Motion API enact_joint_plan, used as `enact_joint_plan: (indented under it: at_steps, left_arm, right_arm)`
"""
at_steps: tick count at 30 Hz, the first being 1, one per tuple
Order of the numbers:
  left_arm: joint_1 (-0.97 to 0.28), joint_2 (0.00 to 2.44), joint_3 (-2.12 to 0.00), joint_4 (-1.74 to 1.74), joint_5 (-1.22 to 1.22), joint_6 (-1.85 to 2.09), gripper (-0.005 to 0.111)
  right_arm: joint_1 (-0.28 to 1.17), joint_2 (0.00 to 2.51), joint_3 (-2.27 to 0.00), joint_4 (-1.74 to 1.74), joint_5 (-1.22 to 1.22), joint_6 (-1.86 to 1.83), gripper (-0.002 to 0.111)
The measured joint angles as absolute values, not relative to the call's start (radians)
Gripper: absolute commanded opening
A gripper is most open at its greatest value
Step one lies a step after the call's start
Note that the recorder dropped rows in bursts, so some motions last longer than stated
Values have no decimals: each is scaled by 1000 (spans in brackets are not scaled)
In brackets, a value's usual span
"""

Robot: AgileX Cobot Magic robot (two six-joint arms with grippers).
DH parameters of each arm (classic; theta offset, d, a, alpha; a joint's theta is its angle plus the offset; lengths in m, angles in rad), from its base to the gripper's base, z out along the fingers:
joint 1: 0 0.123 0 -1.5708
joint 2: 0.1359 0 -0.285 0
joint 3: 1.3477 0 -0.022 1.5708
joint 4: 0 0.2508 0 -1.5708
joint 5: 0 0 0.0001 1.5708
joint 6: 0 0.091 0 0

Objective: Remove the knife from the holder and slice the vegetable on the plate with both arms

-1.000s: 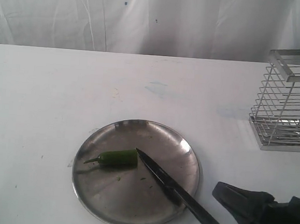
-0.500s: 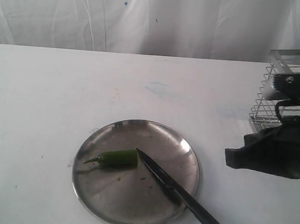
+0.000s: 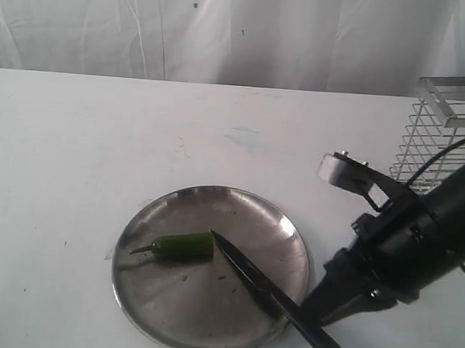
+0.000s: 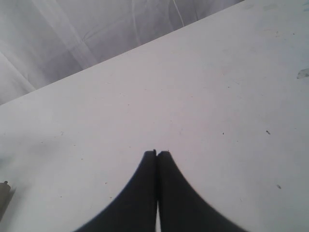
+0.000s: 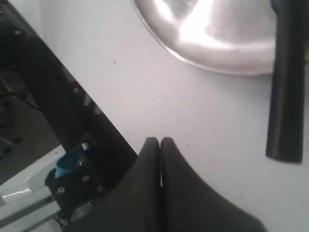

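The black knife (image 3: 265, 291) lies flat across the steel plate (image 3: 175, 308), its tip by the cut end of the green pepper (image 3: 181, 245) and its handle sticking out over the near right rim. My right gripper (image 3: 312, 309) is shut and empty, its tip well above the table by the handle. In the right wrist view the shut gripper (image 5: 160, 140) sits a short way from the handle (image 5: 287, 92) and the plate (image 5: 217, 38). My left gripper (image 4: 157, 152) is shut over bare white table and out of the exterior view. The wire holder (image 3: 448, 151) stands empty at the far right.
The right arm (image 3: 429, 230) reaches in front of the holder. The right wrist view shows the table's near edge with a dark frame (image 5: 58, 111) beyond it. A white curtain (image 3: 228, 28) hangs behind the table.
The right arm swung from in front of the holder left, bringing its shut gripper beside the knife handle. Knife, pepper and plate have not moved.
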State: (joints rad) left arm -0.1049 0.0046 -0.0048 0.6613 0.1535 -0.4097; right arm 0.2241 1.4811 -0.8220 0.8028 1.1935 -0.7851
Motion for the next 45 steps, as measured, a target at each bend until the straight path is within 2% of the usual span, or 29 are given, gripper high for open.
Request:
enact_joint_plan:
  at_steps: [7,10,25,28,35,37,45]
  left_arm:
    - [-105,5,-5,661,154,-410,0]
    - [-105,5,-5,661,154,-410,0]
    - [-105,5,-5,661,154,-410,0]
    - [-105,5,-5,661,154,-410,0]
    - [-105,5,-5,661,154,-410,0]
    - [-105,5,-5,661,154,-410,0]
    - [-105,5,-5,661,154,-410,0]
  right_arm:
    - [69,1729,-944,873,1208,-935,0]
    - [60,1753,-933,829,1208,-983,4]
    - [58,1753,-888,791,1105,-1069,5]
    - [58,1757,-888,802,1104,-1067,14]
    - [58,1834,-888,829,1156,-1027,53]
    - [58,1862,-888,831,1156,-1000,58]
    - [58,1917,-888,831,1119,-977,58]
